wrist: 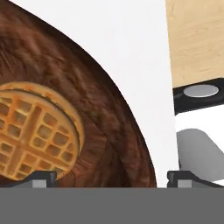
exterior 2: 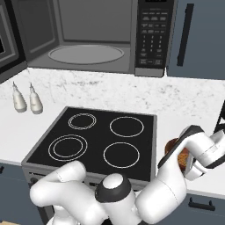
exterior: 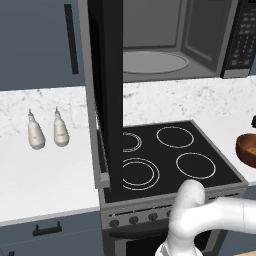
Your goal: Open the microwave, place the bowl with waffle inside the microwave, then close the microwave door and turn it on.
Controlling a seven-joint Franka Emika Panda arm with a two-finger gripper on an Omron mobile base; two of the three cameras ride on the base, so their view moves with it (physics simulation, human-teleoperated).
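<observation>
White arm [exterior 2: 171, 176] bent low to the right, fingers [wrist: 41, 177] spread wide.

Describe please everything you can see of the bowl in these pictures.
The bowl is round, reddish-brown and wood-grained, with thick walls. It stands upright on the white counter, right of the stovetop. A round golden waffle lies flat inside it. The open end effector hangs close above its rim; contact cannot be judged.
</observation>
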